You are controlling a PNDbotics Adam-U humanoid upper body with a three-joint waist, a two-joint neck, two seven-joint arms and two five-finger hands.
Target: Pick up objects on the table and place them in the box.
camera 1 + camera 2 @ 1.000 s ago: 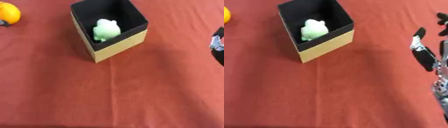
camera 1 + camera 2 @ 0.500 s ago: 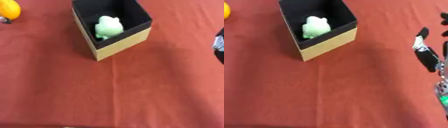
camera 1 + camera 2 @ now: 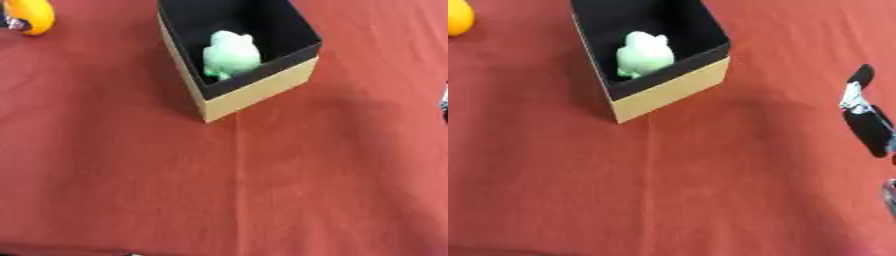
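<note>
A tan box with a black inside [image 3: 254, 92] stands on the red cloth at the upper middle. Inside it lies a pale green toy [image 3: 230, 53]. An orange-yellow object [image 3: 30, 16] rests on the cloth at the far upper left, well apart from the box. My right hand [image 3: 866, 117] shows at the right edge of the right eye view, black with silver parts, its fingers bent and holding nothing. It is well to the right of the box. My left hand just shows at the upper left edge, at the orange-yellow object.
The red cloth [image 3: 236, 190] covers the whole table, with a crease running down from the box's front corner. A thin dark strip shows along the bottom edge.
The whole picture has slid rightward, so the camera has moved. My right hand sits lower and further toward the right edge than before. The toy stays in the box.
</note>
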